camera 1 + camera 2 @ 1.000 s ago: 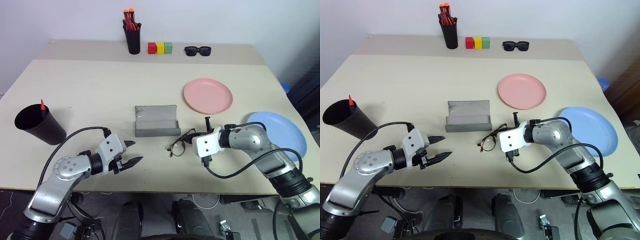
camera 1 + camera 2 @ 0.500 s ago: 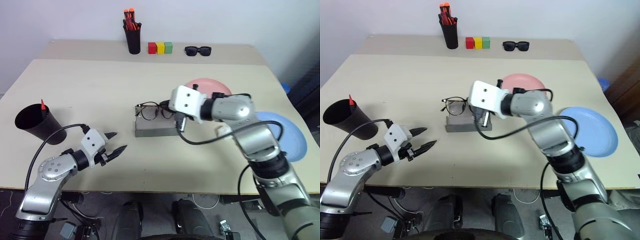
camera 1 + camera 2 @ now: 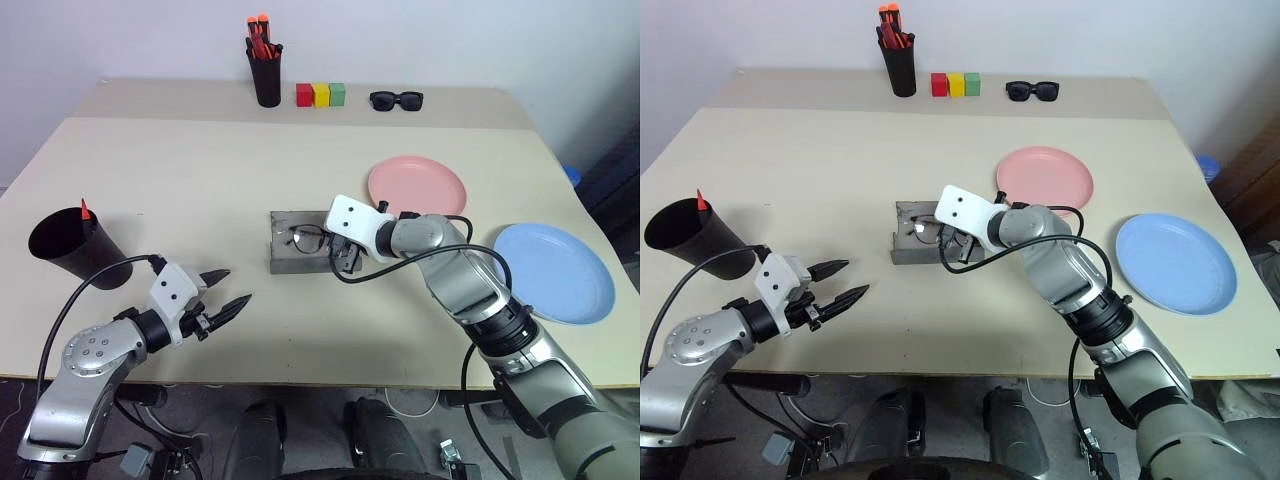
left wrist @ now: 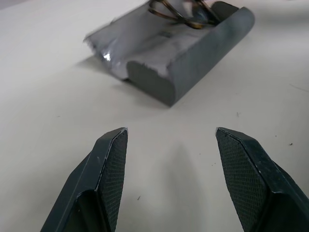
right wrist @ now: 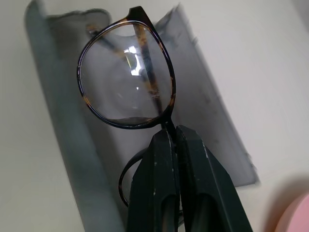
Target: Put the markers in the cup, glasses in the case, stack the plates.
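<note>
The wire-rimmed glasses (image 3: 306,238) hang low inside the open grey case (image 3: 300,264) at mid-table. My right gripper (image 5: 174,133) is shut on their bridge, with one round lens (image 5: 126,82) over the case's tray (image 5: 58,121). I cannot tell whether the frame touches the case. Nearer the table's front left, my left gripper (image 3: 233,286) stands open and holds nothing, its fingertips (image 4: 116,140) aimed at the case (image 4: 193,53). At the left edge the black cup (image 3: 75,250) has a red marker tip (image 3: 85,209) sticking out. The pink plate (image 3: 416,188) and blue plate (image 3: 553,270) lie apart on the right.
Along the back of the table stand a black pen holder (image 3: 265,75) with orange-capped pens, three coloured blocks (image 3: 320,95) and dark sunglasses (image 3: 396,100). Bare tabletop lies between the cup and the case.
My right gripper lifted the glasses from the table in front of the case, swung them over it and lowered them into it. My left arm drew back a little to the left.
</note>
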`<state>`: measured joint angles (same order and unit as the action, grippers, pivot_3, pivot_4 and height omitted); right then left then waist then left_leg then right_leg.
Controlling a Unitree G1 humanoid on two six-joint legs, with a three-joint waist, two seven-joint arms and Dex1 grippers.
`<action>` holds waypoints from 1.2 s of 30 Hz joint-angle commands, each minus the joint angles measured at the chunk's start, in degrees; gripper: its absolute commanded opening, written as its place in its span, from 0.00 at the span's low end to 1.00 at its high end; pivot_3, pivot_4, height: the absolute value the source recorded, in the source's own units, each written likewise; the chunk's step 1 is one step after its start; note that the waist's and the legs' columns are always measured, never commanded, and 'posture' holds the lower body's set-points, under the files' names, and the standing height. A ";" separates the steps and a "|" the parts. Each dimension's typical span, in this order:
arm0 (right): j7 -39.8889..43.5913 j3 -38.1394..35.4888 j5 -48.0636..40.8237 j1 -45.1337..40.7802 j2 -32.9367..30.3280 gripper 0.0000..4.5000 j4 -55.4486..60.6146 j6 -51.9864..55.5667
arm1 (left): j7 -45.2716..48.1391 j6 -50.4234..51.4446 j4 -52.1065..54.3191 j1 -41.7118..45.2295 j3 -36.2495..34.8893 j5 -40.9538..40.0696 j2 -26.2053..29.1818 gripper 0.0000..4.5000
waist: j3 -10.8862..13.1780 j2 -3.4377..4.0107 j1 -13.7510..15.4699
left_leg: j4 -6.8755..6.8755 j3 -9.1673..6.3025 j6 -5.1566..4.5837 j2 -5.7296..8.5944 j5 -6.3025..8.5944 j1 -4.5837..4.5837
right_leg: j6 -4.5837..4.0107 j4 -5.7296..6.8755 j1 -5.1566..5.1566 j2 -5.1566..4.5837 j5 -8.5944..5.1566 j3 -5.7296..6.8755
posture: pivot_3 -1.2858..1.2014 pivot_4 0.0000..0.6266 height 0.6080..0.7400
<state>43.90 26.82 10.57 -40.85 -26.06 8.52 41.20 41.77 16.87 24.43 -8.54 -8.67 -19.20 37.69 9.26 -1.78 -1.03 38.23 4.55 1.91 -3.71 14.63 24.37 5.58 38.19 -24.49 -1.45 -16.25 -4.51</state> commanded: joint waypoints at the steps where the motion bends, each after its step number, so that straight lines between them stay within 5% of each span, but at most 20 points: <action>1: 0.00 0.23 0.85 -0.11 -0.47 0.01 1.36 -0.39 | -0.45 -0.56 1.93 0.46 -0.69 0.11 0.08 0.66 | 0.00 0.00 -0.01 | 0.00 0.00 0.00 0.00 0.00 0.00 | 0.00 0.00 0.00 0.00 0.00 0.00 | 0.52 0.24 0.87; 5: -0.51 -0.57 0.46 -0.16 0.52 0.19 0.91 0.12 | -0.52 -0.10 1.62 1.08 -0.57 -0.11 0.20 0.66 | 0.00 0.00 -0.02 | -0.01 0.00 0.00 0.00 0.00 0.00 | 0.00 0.00 0.00 0.00 0.00 0.00 | 0.52 0.24 0.87; 11: -0.45 -1.75 -0.09 -0.50 0.42 0.82 2.91 -0.71 | -0.75 1.34 1.40 2.56 -0.33 -0.38 0.31 0.66 | 0.00 0.00 0.01 | 0.00 0.00 0.00 0.00 0.00 0.00 | 0.00 -0.01 0.00 0.00 0.00 0.00 | 0.52 0.24 0.87; 31: -2.82 -1.73 0.92 -0.01 2.75 0.82 0.67 -8.11 | -3.10 6.43 1.18 7.40 -1.51 -3.33 -1.24 0.66 | 0.00 0.00 -0.06 | -0.02 0.00 0.00 0.00 0.00 0.00 | 0.01 -0.02 -0.01 0.02 0.00 0.00 | 0.52 0.24 0.87; 34: -1.23 -4.76 -1.74 1.55 1.12 0.82 4.31 -10.75 | -5.44 12.47 -0.02 13.97 -1.12 -5.69 -1.91 0.46 | 0.00 -0.03 0.50 | 0.01 -0.04 0.00 0.01 0.00 0.02 | 0.06 -0.02 0.02 0.01 0.03 0.03 | 0.52 0.24 0.87; 36: 0.18 -6.66 -3.61 3.45 -0.41 0.82 6.96 -12.42 | -6.04 15.39 -1.59 18.80 0.81 -5.27 -1.76 0.24 | 0.00 -0.04 0.64 | 0.03 -0.09 0.00 0.04 0.00 0.03 | 0.14 -0.03 0.08 0.01 0.07 0.05 | 0.52 0.24 0.87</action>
<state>43.03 23.37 8.80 -38.06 -24.93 11.61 30.86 36.51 30.30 22.76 7.82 -8.20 -23.92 35.67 9.26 -1.82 -0.38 38.26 4.45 1.91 -3.66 14.63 24.40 5.73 38.13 -24.39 -1.44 -16.17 -4.46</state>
